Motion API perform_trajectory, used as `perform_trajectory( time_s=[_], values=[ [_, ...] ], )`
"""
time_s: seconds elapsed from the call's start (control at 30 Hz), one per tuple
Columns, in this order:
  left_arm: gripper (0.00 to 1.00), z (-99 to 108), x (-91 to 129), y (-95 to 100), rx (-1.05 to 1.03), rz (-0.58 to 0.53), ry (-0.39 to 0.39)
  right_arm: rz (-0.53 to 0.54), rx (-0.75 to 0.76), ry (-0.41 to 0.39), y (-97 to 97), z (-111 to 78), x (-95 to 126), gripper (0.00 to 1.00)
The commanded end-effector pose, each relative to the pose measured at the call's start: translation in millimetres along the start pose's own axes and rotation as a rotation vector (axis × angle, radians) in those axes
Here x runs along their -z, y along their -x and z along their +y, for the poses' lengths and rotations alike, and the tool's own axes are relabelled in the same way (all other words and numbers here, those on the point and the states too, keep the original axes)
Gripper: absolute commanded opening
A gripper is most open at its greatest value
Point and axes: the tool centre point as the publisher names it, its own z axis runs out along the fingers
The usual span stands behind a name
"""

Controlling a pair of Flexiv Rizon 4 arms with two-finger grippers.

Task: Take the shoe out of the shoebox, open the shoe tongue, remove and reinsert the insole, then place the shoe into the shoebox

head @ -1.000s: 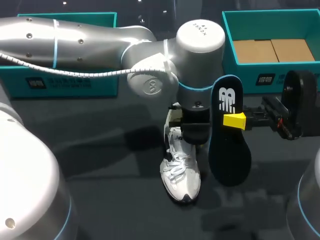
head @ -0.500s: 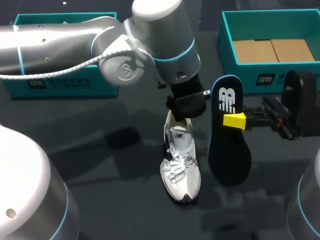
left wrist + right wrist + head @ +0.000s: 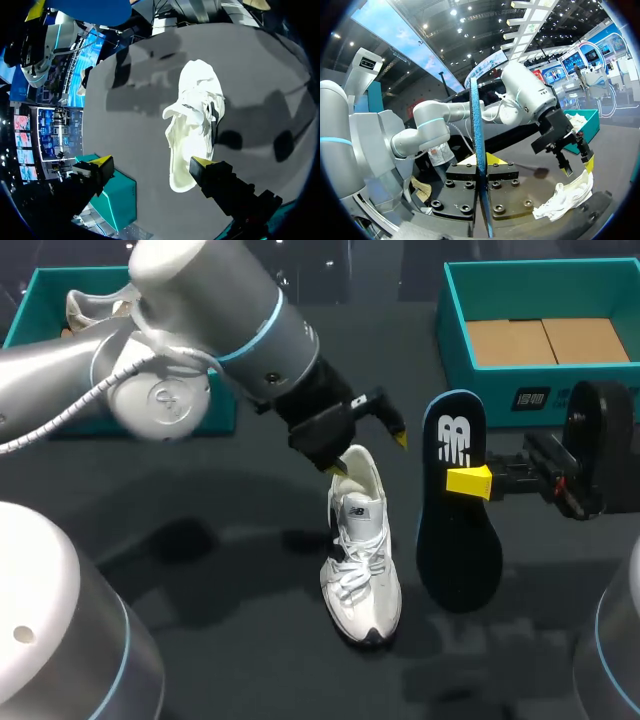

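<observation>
The right gripper (image 3: 468, 482) has its jaws clamped on the dark foam insole (image 3: 458, 540), right of the white laced sneaker (image 3: 362, 570). The left gripper (image 3: 368, 452) rises from its heel, jaws wide and empty.

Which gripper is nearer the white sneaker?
Left. The left gripper hangs open right at the heel of the white sneaker; the right gripper is off to the sneaker's side, shut on the insole.
</observation>
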Motion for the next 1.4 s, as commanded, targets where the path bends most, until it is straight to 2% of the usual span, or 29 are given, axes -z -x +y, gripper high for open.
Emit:
perform_trajectory(
  time_s=[0.03,0.1,0.23,0.7,0.87,1.0,1.23,1.4],
  values=[
    [1.00,4.5,5.2,-3.5,-0.018,-0.337,-0.007,-0.014,0.001,0.002,-7.3,-1.3,1.1,0.00],
    [1.00,6.1,11.1,4.5,-0.021,-0.407,0.008,-0.014,0.001,0.002,-7.3,-1.3,1.1,0.00],
    [1.00,8.0,37.6,26.1,-0.059,-0.626,0.023,-0.014,0.001,0.002,-7.3,-1.3,1.1,0.00],
    [1.00,8.0,37.6,26.1,-0.059,-0.626,0.023,-0.014,0.001,0.002,-7.3,-1.3,1.1,0.00],
    [1.00,11.0,62.3,38.7,-0.094,-0.743,-0.006,-0.014,0.001,0.002,-7.3,-1.3,1.1,0.00],
    [1.00,13.9,74.6,51.2,-0.106,-0.773,-0.017,-0.014,0.001,0.002,-7.3,-1.3,1.1,0.00],
    [1.00,10.3,86.9,58.6,-0.117,-0.792,-0.004,-0.014,0.001,0.002,-7.3,-1.3,1.1,0.00],
    [1.00,9.6,92.8,57.9,-0.111,-0.792,0.013,0.018,-0.132,0.013,22.3,13.3,14.5,0.00]
  ],
)
